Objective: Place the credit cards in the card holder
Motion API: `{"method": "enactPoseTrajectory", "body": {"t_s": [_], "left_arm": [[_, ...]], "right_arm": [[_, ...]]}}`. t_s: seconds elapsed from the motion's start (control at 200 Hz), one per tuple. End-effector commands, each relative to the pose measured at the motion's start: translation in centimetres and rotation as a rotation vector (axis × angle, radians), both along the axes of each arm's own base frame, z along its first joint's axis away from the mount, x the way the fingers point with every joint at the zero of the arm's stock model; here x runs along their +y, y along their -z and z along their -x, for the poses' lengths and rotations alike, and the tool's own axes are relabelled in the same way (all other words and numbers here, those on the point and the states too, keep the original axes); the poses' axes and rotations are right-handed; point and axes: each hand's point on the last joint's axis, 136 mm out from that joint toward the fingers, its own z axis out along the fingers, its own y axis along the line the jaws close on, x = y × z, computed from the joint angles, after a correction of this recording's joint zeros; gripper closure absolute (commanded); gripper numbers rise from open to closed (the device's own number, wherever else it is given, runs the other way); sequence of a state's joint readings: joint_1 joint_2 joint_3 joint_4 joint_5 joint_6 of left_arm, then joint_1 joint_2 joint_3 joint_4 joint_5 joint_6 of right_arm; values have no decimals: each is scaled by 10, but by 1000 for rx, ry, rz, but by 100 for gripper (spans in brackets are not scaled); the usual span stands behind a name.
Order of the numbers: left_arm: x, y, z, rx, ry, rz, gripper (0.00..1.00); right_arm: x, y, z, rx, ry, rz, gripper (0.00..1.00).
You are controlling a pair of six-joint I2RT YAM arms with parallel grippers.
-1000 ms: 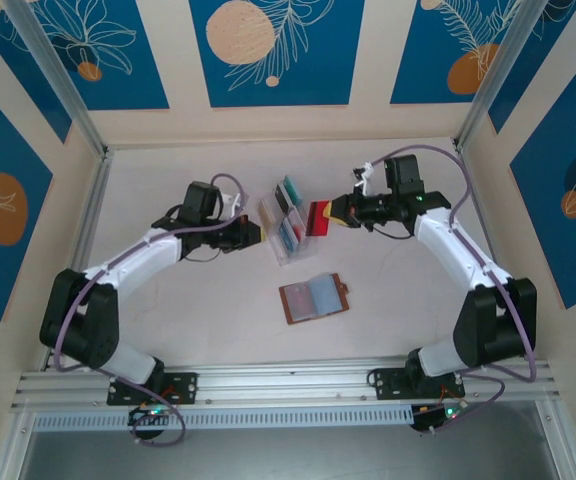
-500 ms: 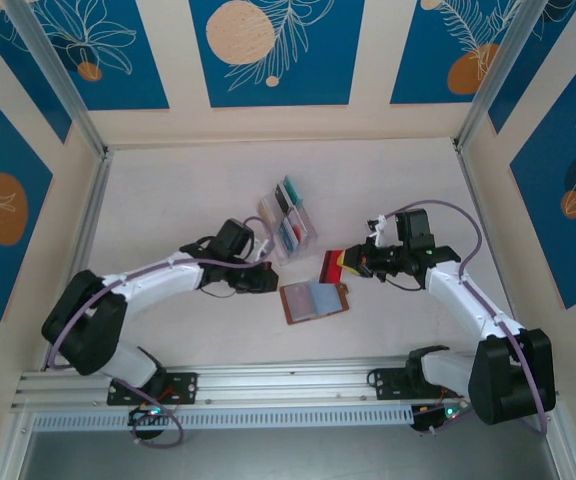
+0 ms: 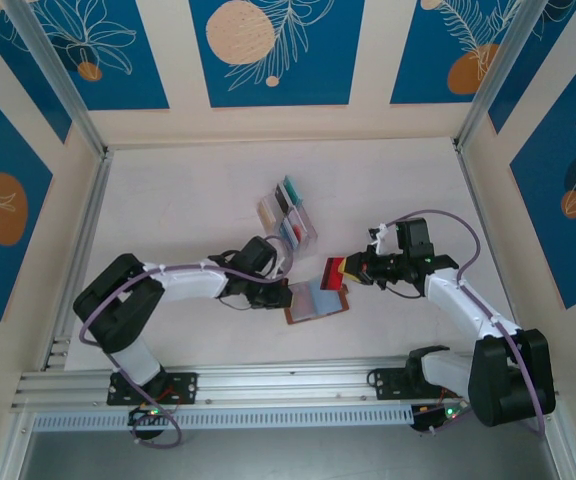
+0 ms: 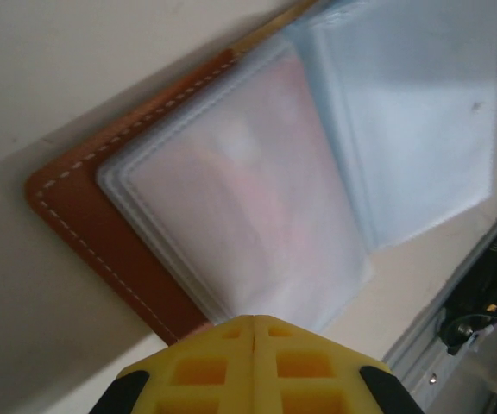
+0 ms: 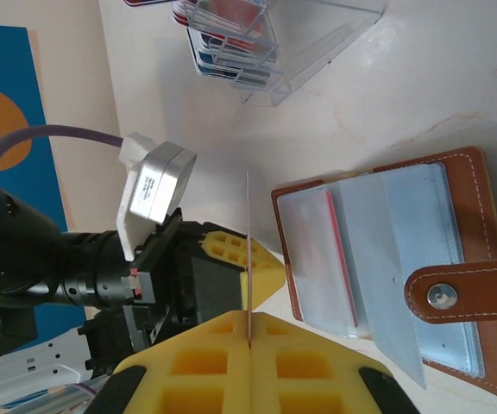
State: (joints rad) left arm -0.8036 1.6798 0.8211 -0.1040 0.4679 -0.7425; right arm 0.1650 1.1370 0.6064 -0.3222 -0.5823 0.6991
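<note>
surface [image 3: 168, 200]: pale, carries everything | clear rack [image 3: 296, 215]: beyond centre, credit cards [image 3: 289, 234] standing in its slots | card holder [image 3: 318, 300]: open flat near centre, clear pockets up, snap tab on right | left hand [image 3: 280, 296]: fingers together, empty, at holder's left edge | right hand [image 3: 346, 268]: clamped on red card [image 3: 335, 272], held slanted by holder's far right corner

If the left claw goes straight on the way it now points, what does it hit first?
The card holder: its clear pockets lie right ahead of the left claw, probably very close, though depth is unclear.
</note>
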Motion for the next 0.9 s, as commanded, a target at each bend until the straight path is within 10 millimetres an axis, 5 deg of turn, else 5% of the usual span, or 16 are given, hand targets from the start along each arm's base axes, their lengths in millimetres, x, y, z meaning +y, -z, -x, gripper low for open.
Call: {"method": "enactPoseTrajectory", "body": {"t_s": [0.0, 0.315, 0.895], "left_arm": [[3, 15, 0, 1, -4, -42, 95], [21, 34, -12, 1, -42, -145, 98], [39, 38, -19, 9, -42, -177, 97]], "right_arm": [[-1, 8, 5, -3, -23, 14, 100], [8, 20, 3, -2, -54, 52, 100], [27, 56, 6, 25, -111, 139, 100]]}}
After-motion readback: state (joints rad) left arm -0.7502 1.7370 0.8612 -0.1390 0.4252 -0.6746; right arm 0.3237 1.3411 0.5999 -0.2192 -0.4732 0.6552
